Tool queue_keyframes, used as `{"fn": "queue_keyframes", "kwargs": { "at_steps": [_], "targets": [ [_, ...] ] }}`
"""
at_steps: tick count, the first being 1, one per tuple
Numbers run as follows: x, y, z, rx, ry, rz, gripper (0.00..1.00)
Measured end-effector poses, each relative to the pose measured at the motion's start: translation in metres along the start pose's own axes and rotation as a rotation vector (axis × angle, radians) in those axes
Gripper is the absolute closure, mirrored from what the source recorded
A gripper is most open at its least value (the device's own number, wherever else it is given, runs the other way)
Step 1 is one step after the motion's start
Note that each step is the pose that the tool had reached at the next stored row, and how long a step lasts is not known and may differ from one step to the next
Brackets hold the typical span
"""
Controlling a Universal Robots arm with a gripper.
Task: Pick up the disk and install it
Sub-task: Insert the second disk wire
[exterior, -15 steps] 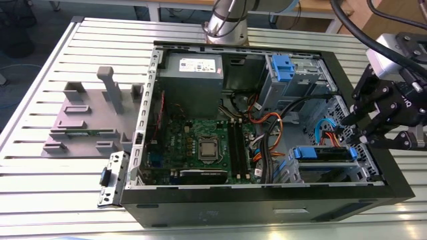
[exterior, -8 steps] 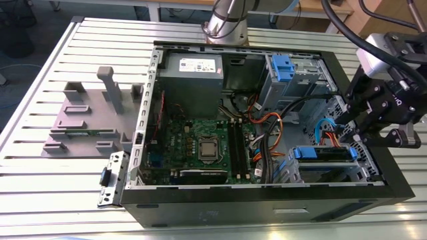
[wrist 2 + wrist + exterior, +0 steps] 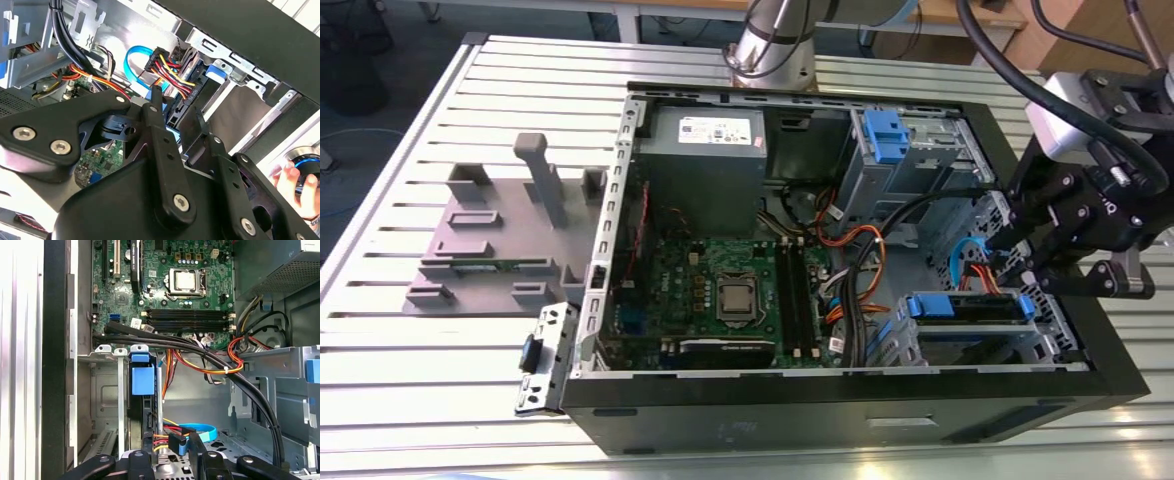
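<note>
Pincer (image 3: pixel 172 452) at disk (image 3: pixel 142 390), seated in case bay.

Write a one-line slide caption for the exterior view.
End effector poised at the open computer case's drive bay, where the blue-bracketed disk sits with cables attached.

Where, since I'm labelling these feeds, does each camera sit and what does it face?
Exterior view: off the arm, looking down into the open case; arm and hand show.
First wrist view: on the arm, facing the motherboard; hand shows.
Second wrist view: on the arm, facing the drive cables; hand shows.
Both wrist views share the blue cable.
</note>
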State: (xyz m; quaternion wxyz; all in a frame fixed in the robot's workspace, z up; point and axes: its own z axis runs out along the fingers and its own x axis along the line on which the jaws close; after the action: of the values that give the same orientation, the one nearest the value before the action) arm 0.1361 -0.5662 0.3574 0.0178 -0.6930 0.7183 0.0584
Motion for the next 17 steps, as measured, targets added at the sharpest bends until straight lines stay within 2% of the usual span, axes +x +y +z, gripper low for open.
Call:
{"fn": "queue_keyframes", "kwargs": {
  "at_steps": [4,6,7,9,17],
  "targets": [
    [0.0,0.0,0.0,0.0,-0.0001,0.0,0.6],
    [0.0,0.0,0.0001,0.0,-0.0002,0.0,0.73],
    [0.0,0.0,0.0,0.0,-0.0001,0.0,0.73],
    [0.0,0.0,0.0001,0.0,-0.0002,0.0,0.84],
    [0.0,0.0,0.0001,-0.0001,-0.0003,0.0,0.84]
  ]
}}
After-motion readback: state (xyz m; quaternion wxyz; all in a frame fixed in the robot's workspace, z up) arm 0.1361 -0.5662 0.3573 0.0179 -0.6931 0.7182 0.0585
